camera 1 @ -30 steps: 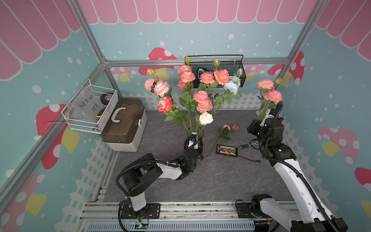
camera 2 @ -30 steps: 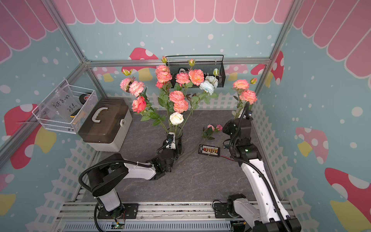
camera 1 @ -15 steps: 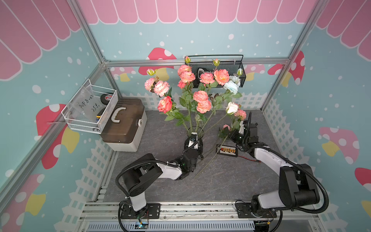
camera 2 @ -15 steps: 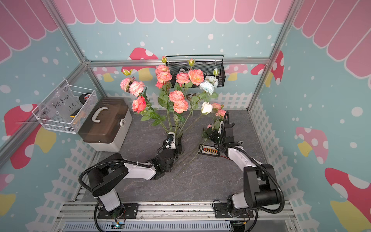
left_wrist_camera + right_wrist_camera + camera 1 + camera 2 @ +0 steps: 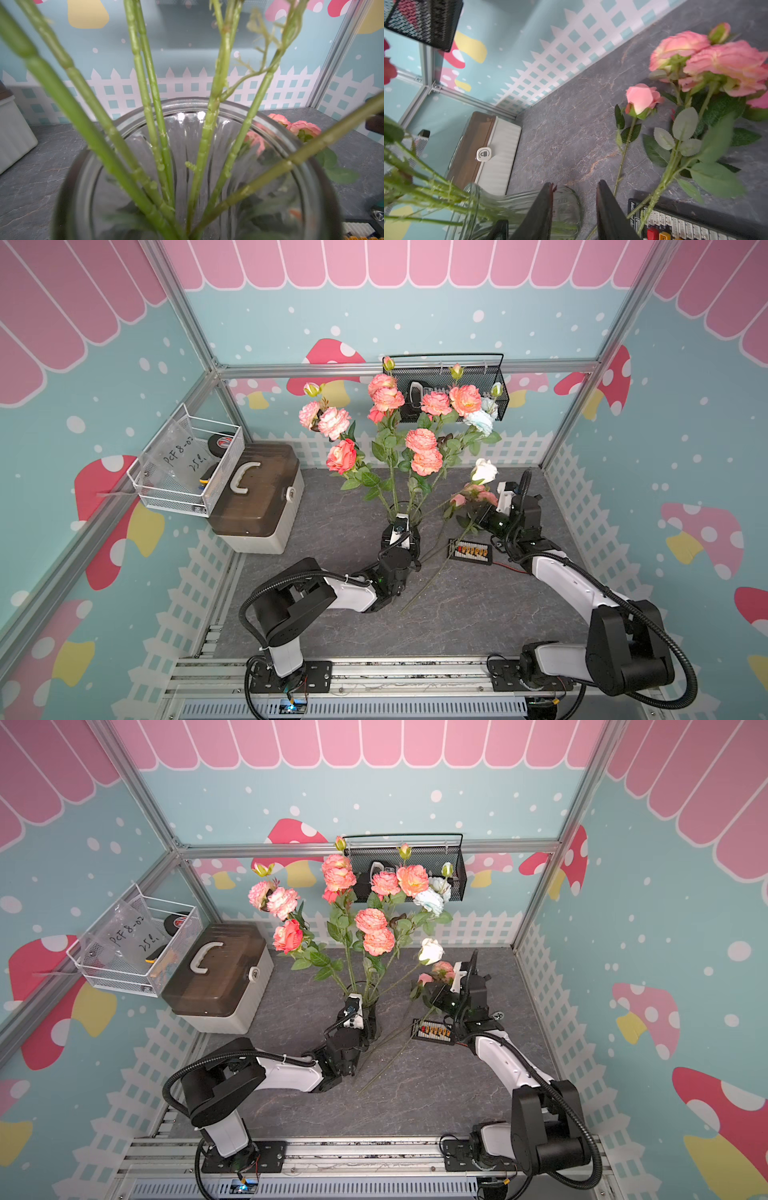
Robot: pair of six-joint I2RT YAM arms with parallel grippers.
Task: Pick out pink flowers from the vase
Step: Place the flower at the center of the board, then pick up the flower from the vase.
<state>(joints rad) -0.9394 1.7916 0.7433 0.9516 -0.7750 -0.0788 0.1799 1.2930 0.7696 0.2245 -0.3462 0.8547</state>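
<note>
Most of the ruffled pink and coral artificial roses (image 5: 419, 439) are standing in the clear ribbed glass vase (image 5: 371, 1006) at the middle of the grey marbled tabletop (image 5: 457, 622). A few loose pink roses (image 5: 716, 62) are lying on the table beside it, their stems crossing a small black board with coloured keys (image 5: 471, 551). The left gripper (image 5: 400, 547) is clamping the vase's body. The right gripper (image 5: 575, 182) is hovering near the loose roses, fingers spread and gripping nothing. A white rose (image 5: 484, 470) is leaning out of the vase toward it.
</note>
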